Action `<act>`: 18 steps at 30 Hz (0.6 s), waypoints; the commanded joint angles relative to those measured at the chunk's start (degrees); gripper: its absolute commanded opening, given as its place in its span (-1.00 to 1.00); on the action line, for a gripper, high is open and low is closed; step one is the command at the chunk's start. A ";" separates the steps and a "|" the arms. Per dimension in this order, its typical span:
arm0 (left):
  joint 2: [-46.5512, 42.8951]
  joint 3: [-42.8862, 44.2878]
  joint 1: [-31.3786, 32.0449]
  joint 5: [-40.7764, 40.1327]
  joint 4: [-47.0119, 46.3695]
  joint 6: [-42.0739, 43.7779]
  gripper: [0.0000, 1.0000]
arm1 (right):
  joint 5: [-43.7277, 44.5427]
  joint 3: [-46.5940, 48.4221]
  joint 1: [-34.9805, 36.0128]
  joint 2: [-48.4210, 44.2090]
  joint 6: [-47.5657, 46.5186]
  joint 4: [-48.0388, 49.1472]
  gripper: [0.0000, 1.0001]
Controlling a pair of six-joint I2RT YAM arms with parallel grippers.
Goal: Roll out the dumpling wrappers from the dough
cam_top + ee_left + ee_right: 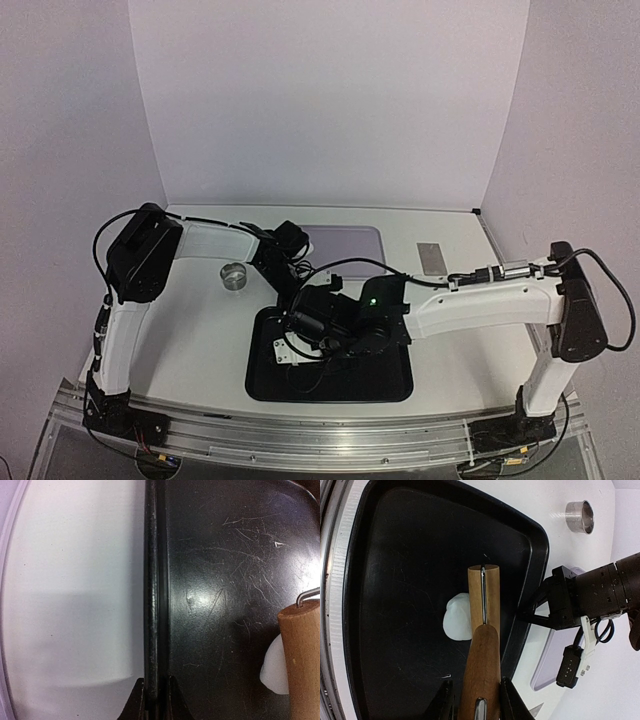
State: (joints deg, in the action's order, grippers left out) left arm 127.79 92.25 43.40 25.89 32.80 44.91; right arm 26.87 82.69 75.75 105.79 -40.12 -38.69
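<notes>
Resting lumpy, smooth white dough

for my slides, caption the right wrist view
The right claw holds a roller over dough in a black tray; left claw pinches its rim.

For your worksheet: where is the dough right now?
In the right wrist view, the dough lies on the black tray, just left of the wooden roller.

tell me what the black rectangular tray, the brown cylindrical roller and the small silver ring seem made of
The black rectangular tray looks like coated metal or hard plastic: glossy, with fine pale scratches. The brown cylindrical roller looks like wood: matte, with lengthwise grain. The small silver ring is probably metal: bright reflections.
</notes>
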 commanded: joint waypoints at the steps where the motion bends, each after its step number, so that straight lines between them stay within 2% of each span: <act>1: 1.08 0.57 0.46 -8.59 -2.67 4.18 -1.00 | -3.16 -2.49 0.99 -1.69 1.18 -3.48 -1.00; 8: 1.14 0.73 0.44 -9.44 -2.68 4.99 -1.00 | -3.07 -5.81 1.15 -3.54 2.82 -6.59 -1.00; 14: 1.23 0.82 0.46 -9.29 -2.56 5.02 -1.00 | -2.92 -1.09 -0.42 1.75 -0.47 -6.51 -1.00; 18: 1.21 1.04 0.46 -9.33 -2.48 4.93 -1.00 | -3.00 -1.72 0.00 1.16 0.52 -6.63 -1.00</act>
State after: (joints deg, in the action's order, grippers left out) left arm 127.79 92.36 43.46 25.68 32.95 44.98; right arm 27.13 81.76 75.79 105.34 -39.95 -39.18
